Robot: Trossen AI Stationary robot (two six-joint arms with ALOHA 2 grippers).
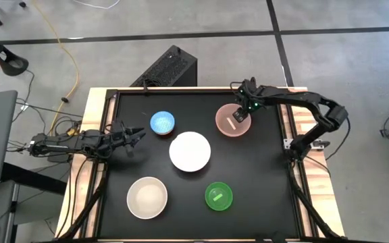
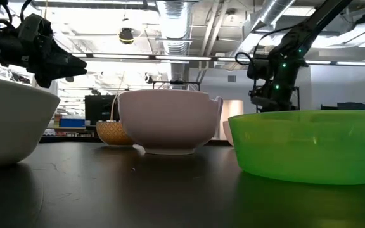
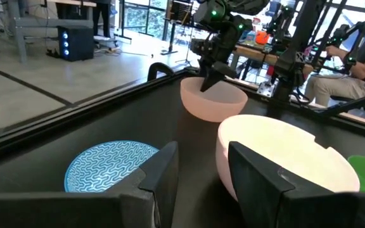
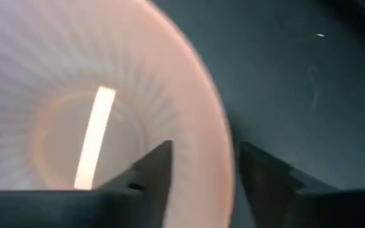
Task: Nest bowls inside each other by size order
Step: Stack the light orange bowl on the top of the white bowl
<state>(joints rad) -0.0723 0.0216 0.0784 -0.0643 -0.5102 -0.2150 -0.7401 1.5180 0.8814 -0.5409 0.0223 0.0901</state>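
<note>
Five bowls stand upright on the black table top: light blue point(image 1: 162, 123), large white point(image 1: 190, 151), cream-white point(image 1: 147, 197), bright green point(image 1: 218, 196) and translucent pink point(image 1: 234, 121). My right gripper point(image 1: 242, 113) is open over the pink bowl's far edge. In the right wrist view point(image 4: 201, 152) one finger stands inside the bowl and one outside, with the rim point(image 4: 224, 171) between them. My left gripper point(image 1: 138, 135) is open and empty, just left of the blue bowl point(image 3: 106, 168) and above the table. My right gripper comes at the pink bowl from above, its fingers astride the rim point(image 4: 224, 171) on the bowl's far side. I cannot tell whether either finger touches the rim. The bowl stands on the table.
The table has a raised black frame point(image 1: 93, 101) around it. The white bowl point(image 3: 284, 158) stands between the two grippers. In the low view the green bowl point(image 2: 309, 145) and the cream-white bowl point(image 2: 5, 126) are nearest the front edge. A person point(image 3: 353, 57) sits beyond the table's right side.
</note>
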